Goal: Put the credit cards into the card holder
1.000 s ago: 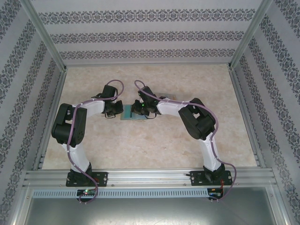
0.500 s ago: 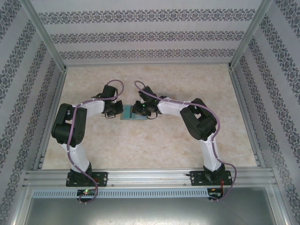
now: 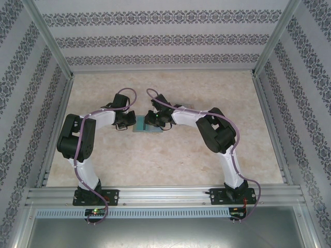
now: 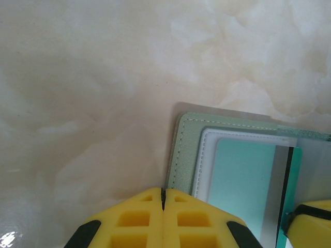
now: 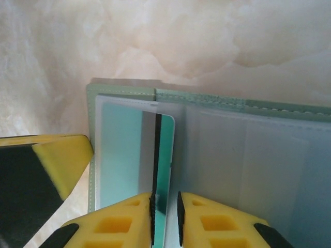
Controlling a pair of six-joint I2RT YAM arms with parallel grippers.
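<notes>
Since the earlier frame the right tool opens a little wider over the card holder, while the left arm holds the same pose. Grey-green, the card holder lies open and flat near the middle of the surface, between the 2 tools. Its clear sleeve faces up. A teal card with a dark stripe sits partly inside the left pocket of that sleeve, its near end sticking out toward the right tool. That tool's yellow fingers are slightly open, on either side of the card's near edge. In the left wrist view the same teal card shows through the white-edged pocket of the card holder, and the left tool meets the holder's near corner with its 2 yellow fingers pressed together, no gap between them; I cannot tell whether any of the holder's edge is pinched between them. In the top view the left tool sits just beside the holder's left edge.
</notes>
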